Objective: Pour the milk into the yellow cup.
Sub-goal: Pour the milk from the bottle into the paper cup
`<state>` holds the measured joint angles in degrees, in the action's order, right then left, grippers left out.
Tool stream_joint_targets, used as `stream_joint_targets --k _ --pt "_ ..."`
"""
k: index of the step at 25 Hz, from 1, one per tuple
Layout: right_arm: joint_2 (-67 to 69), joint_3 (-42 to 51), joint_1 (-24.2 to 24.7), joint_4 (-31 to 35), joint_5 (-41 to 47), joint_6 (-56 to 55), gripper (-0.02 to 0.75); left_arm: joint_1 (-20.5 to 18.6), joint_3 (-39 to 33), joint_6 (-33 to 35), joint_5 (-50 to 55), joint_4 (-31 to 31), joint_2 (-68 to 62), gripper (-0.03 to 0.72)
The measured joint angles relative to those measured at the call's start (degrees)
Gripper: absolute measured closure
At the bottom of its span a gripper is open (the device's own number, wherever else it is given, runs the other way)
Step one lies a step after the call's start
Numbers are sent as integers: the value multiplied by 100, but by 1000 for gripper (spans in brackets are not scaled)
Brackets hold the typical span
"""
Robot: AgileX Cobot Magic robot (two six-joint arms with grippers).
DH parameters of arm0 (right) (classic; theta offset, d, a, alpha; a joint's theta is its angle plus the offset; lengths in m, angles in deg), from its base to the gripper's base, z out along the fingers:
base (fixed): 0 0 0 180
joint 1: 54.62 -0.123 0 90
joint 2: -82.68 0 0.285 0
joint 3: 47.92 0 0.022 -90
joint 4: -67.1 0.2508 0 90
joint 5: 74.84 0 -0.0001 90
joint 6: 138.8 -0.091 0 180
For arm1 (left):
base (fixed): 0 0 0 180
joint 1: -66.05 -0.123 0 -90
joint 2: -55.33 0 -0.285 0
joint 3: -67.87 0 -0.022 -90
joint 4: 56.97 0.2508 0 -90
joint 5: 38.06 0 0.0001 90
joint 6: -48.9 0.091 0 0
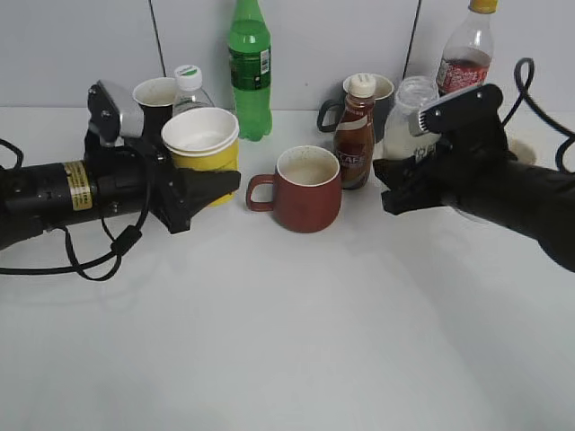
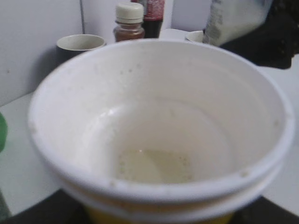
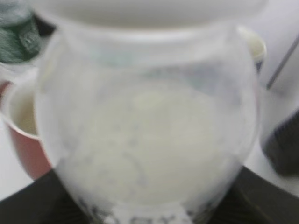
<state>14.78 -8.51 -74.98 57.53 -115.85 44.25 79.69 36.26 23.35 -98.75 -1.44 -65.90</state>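
yellow cup (image 1: 201, 144) between left jaws; milk (image 1: 404, 121) between right jaws.

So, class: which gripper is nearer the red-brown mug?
Left. The left gripper, holding the yellow cup, sits just beside the mug; the right gripper is farther, at the milk bottle.
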Motion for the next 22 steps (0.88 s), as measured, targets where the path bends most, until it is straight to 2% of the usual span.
stream_joint_targets --k 2,4,10,17,22 --pt "-332 2 -169 -107 122 54 306 25 0 -92 28 123 36 286" --pt "-609 -71 -404 -188 347 228 306 196 0 -288 108 561 162 287" --pt "-790 -501 -865 -545 1222 994 306 620 0 -634 261 1078 419 287" --pt "-790 -833 -1006 -615 1740 2759 306 1112 0 -739 261 1240 473 287" --pt "-790 -845 -1006 -621 1756 3902 306 1227 -5 -750 283 1149 473 289"
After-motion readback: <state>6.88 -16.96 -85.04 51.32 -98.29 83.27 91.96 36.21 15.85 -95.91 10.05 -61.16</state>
